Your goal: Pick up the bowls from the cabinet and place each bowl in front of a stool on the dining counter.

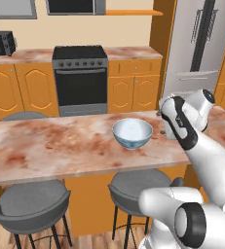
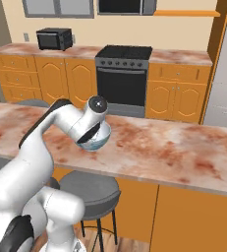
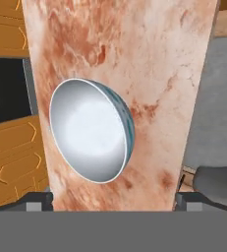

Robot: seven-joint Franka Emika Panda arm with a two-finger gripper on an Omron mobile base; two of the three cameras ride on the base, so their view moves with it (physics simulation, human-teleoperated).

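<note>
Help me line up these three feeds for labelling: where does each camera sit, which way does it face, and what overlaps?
Left base view: behind the arm's left, facing the dining counter and stove; arm rises lower right.
Right base view: behind its right, same counter; arm lower left, partly hiding the white bowl.
Hand view: on the hand, looking down between the open gripper fingertips at the bowl.
Shared: the bowl on the counter; a stool in front.

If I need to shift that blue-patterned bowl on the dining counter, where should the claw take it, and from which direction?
Probably by the rim, from straight above. The blue-patterned bowl stands upright and empty on the dining counter, its thin rim facing up and its rounded wall curving in to a small foot, so a side grip would likely slip. Drop one finger of the open claw inside the rim, one outside.
</note>
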